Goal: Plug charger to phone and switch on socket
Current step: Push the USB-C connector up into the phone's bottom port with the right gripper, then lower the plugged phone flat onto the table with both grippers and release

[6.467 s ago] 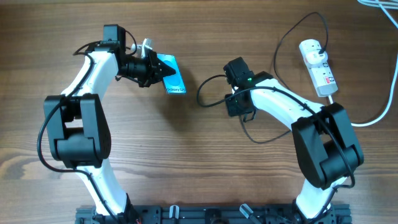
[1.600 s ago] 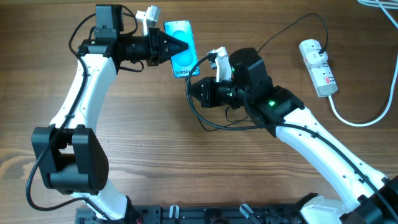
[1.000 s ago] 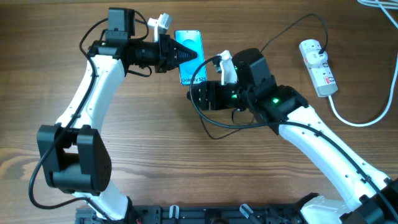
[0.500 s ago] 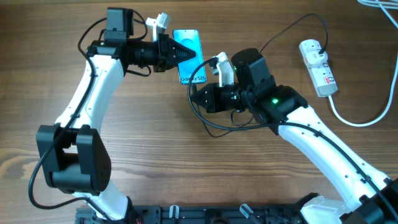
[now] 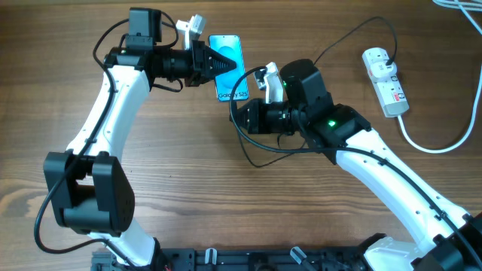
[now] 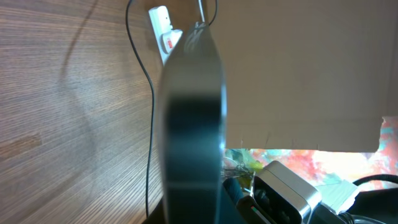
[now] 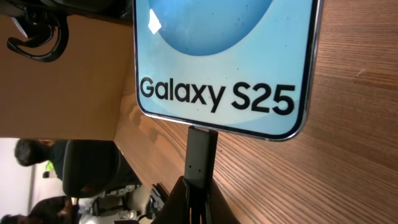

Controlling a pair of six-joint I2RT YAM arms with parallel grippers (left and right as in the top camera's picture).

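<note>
The phone [image 5: 228, 68], teal-blue with "Galaxy S25" on its screen, is held above the table by my left gripper [image 5: 213, 63], which is shut on its upper part. In the left wrist view the phone [image 6: 191, 118] shows edge-on and blurred. My right gripper [image 5: 242, 114] is shut on the charger plug [image 7: 201, 155]; the plug's tip meets the phone's bottom edge [image 7: 224, 81]. The thin black charger cable [image 5: 256, 156] loops under my right arm. The white socket [image 5: 385, 81] lies at the far right, also in the left wrist view [image 6: 164, 30].
The socket's thick white cord [image 5: 440, 143] curves off the right edge. A thin black cable [image 5: 354, 34] runs from the socket toward the table's middle. Both arms meet over the upper middle of the wooden table [image 5: 226, 211].
Since 1.6 s ago my left gripper carried the phone to the right. My right gripper has shifted, bringing the plug against the phone's bottom edge.
</note>
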